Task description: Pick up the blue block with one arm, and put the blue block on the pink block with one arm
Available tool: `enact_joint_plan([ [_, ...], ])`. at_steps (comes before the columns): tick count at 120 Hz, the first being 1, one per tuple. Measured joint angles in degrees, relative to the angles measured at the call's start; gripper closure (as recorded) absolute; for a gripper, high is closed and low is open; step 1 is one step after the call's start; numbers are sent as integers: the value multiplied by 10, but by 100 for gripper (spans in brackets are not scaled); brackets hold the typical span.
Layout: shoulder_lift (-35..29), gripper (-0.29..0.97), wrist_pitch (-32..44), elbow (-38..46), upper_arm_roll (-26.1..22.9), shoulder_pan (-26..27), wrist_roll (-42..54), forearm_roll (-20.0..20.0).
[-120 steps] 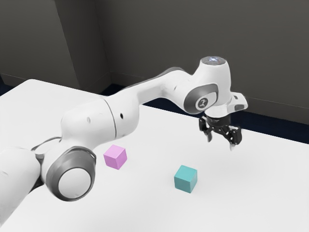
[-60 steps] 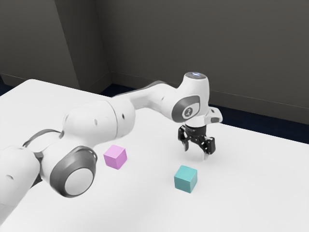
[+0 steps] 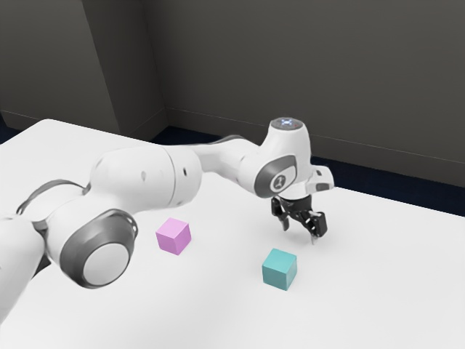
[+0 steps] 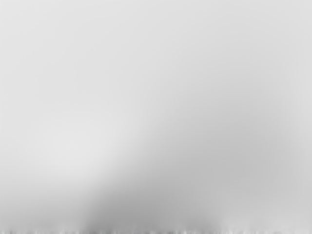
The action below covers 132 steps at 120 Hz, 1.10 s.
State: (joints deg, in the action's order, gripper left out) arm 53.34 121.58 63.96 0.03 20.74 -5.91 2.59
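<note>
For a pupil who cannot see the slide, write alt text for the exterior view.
A white robot arm holds its open black gripper in the air, just behind a blue block on a white table. A pink block sits apart, toward the exterior view's left.

Side view; wrist close over table point(image 4: 146, 73)

Teal-blue block point(image 3: 280, 268) and pink block point(image 3: 174, 235) rest flat, well apart.
</note>
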Motion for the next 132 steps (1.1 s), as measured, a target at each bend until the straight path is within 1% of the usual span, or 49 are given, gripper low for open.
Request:
enact_joint_plan([
  [12, -31, 2, 18, 24, 5, 5, 3, 4],
  [21, -77, 2, 26, 77, 17, 20, 3, 6],
  [30, -98, 2, 33, 114, 32, 38, 2, 18],
  [46, -118, 2, 38, 149, 82, 84, -1, 43],
  [53, -124, 2, 38, 161, 112, 108, -2, 59],
  [63, -142, 2, 39, 196, 130, 120, -3, 76],
  [75, -162, 2, 41, 233, 136, 123, -6, 92],
  [89, -167, 2, 43, 249, 138, 124, -8, 104],
  [111, -170, 2, 55, 253, 138, 125, -12, 110],
  [132, -199, 2, 60, 280, 139, 149, -16, 112],
])
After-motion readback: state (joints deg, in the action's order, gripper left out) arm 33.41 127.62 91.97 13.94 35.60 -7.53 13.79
